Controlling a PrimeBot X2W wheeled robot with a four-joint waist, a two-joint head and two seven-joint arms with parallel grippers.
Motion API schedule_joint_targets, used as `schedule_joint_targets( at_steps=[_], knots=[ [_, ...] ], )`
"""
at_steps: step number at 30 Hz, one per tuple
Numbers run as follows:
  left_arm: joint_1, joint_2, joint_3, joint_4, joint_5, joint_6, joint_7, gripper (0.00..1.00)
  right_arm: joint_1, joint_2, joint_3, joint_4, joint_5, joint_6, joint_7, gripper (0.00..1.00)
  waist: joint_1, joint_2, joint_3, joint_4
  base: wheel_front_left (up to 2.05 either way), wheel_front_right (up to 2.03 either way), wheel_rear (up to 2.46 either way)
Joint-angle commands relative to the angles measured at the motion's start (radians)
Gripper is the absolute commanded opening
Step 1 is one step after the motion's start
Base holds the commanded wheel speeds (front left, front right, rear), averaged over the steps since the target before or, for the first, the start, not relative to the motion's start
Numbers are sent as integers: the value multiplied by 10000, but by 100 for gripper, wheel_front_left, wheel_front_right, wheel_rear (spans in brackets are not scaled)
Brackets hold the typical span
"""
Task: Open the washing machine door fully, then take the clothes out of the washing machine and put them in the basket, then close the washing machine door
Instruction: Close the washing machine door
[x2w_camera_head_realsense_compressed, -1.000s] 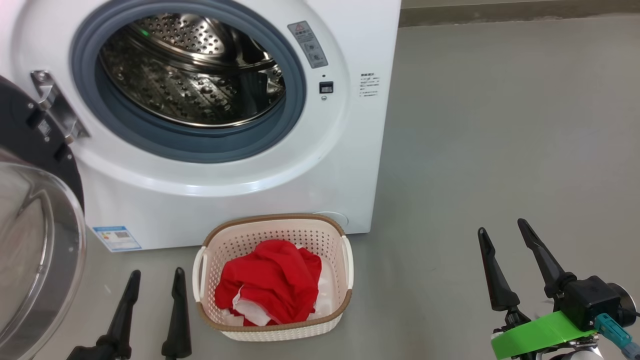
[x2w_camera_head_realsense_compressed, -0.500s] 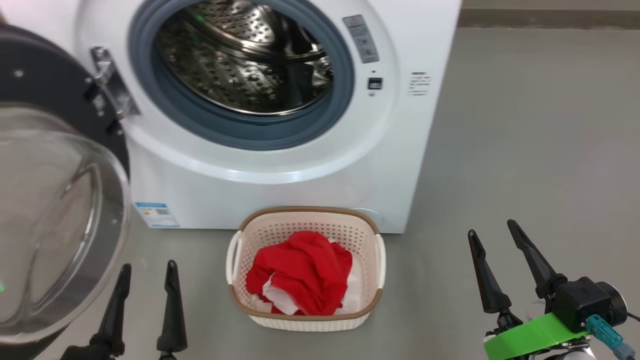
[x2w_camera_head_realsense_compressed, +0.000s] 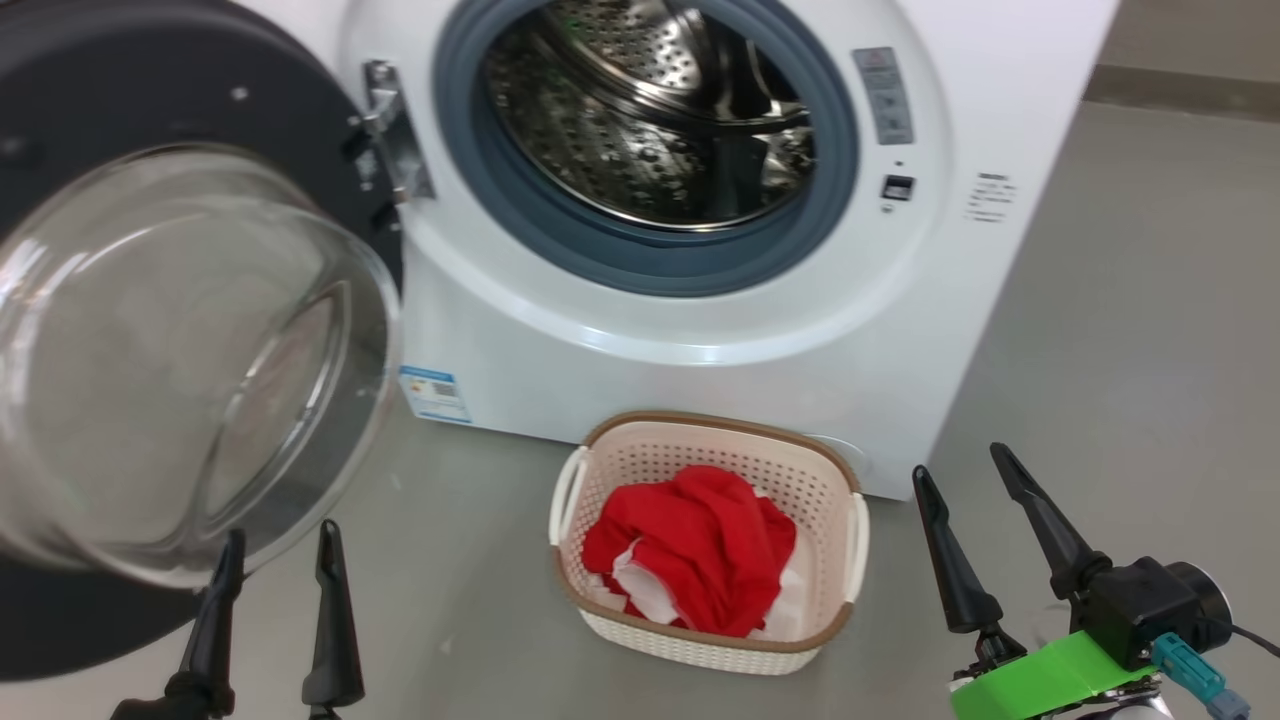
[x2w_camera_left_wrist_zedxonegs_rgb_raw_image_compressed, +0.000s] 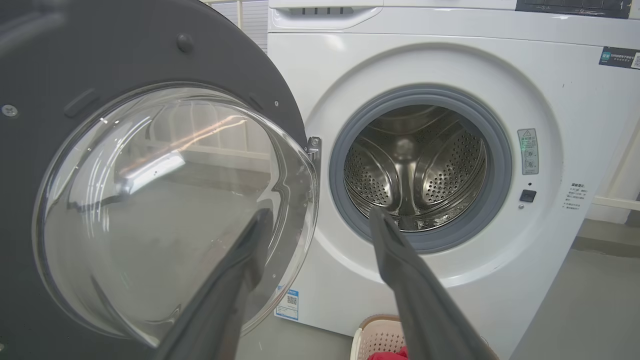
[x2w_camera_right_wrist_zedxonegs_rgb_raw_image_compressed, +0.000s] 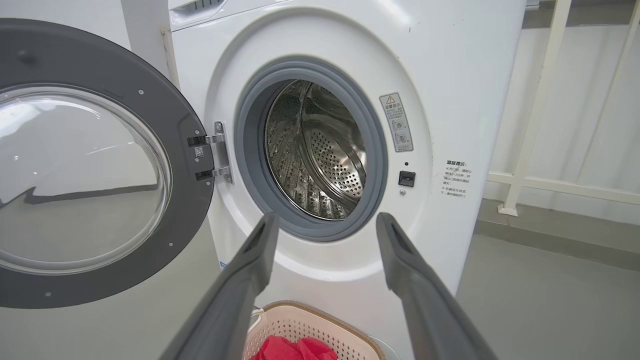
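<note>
- Head view: the left gripper (x2w_camera_head_realsense_compressed: 280, 532) hangs in front of the washing machine (x2w_camera_head_realsense_compressed: 700, 350), fingers spread with nothing between them, close before the washing machine door (x2w_camera_head_realsense_compressed: 150, 90).
- Off the washing machine's right front corner, the right gripper (x2w_camera_head_realsense_compressed: 957, 460) is likewise spread and empty.
- Between them the basket (x2w_camera_head_realsense_compressed: 700, 422) stands on the floor (x2w_camera_head_realsense_compressed: 1100, 350) at the washing machine's foot, the clothes (x2w_camera_head_realsense_compressed: 700, 545) heaped inside.
- The door is swung wide to the washing machine's left, and the steel drum (x2w_camera_head_realsense_compressed: 650, 130) is open to view.

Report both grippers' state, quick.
Left gripper: open, holding nothing.
Right gripper: open, holding nothing.
</note>
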Motion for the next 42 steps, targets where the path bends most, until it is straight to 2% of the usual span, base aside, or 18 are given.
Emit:
schedule_joint_targets(
  at_steps=[1, 15, 30, 31, 32, 33, 37, 42],
  knots=[
    [-152, 178, 337, -352, 197, 107, 43, 100, -274, -73, 309, -286, -72, 48, -65, 100, 0, 0, -138, 551, 0, 0, 0],
    [51, 251, 335, -787, 299, 384, 183, 100, -216, -73, 496, -330, -119, 48, -65, 100, 0, 0, -166, 1817, 0, 0, 0],
    [141, 251, 459, -895, 334, 692, 57, 100, -226, -73, 604, -205, -83, 48, -65, 100, 0, 0, -153, 2010, 0, 0, 0],
    [140, 255, 450, -906, 335, 693, 51, 56, -229, -73, 606, -202, -83, 48, -65, 100, 0, 0, -137, 1996, 0, 0, 0],
    [135, 261, 434, -924, 331, 681, 40, 6, -231, -73, 607, -197, -87, 48, -65, 100, 0, 0, -125, 1982, 0, 0, 0],
    [132, 260, 425, -947, 319, 673, 26, 0, -234, -73, 606, -191, -88, 48, -65, 100, 0, 0, -116, 1968, 0, 0, 0],
    [-54, 343, 629, -1104, 371, 821, -51, 0, -225, -73, 567, -175, -97, 48, -65, 100, 0, 0, -107, 1938, 0, 0, 0],
    [-728, 686, 1455, -1467, 221, 1116, -114, 0, -198, -73, 532, -146, -111, 48, -65, 100, 0, 0, -127, 1866, 0, 0, 0]
  ],
)
